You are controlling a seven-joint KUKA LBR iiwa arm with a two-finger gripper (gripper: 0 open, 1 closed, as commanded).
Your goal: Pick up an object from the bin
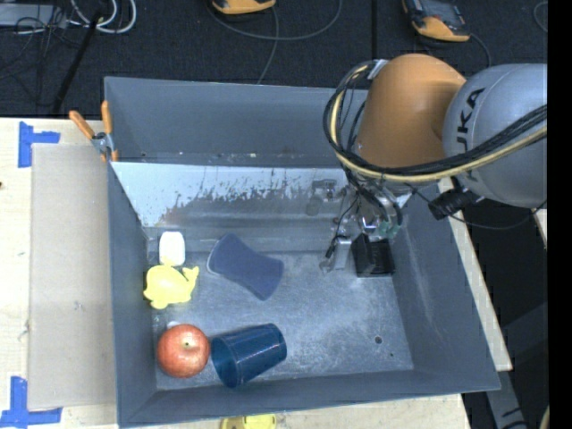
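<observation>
Black floor (pixel 295 52) at top; loose cables (pixel 112 7) strewn across.

A: Camera position?
B: One view, set high, looking down into the grey bin (pixel 223 123) and tilted somewhat off vertical. The far wall shows its broad inner face; the near wall shrinks to a thin strip.
A: Facing?
B: Toward the far wall and the dark surface (pixel 295 52) behind it, which runs along the top of the view with cables on it. The arm (pixel 509 123) enters from the view's right.
A: How near?
B: Middling. The whole bin fits, with margin at left and top; its near rim sits close to the bottom edge. The arm's orange cover (pixel 407 105) looms large above the bin.
</observation>
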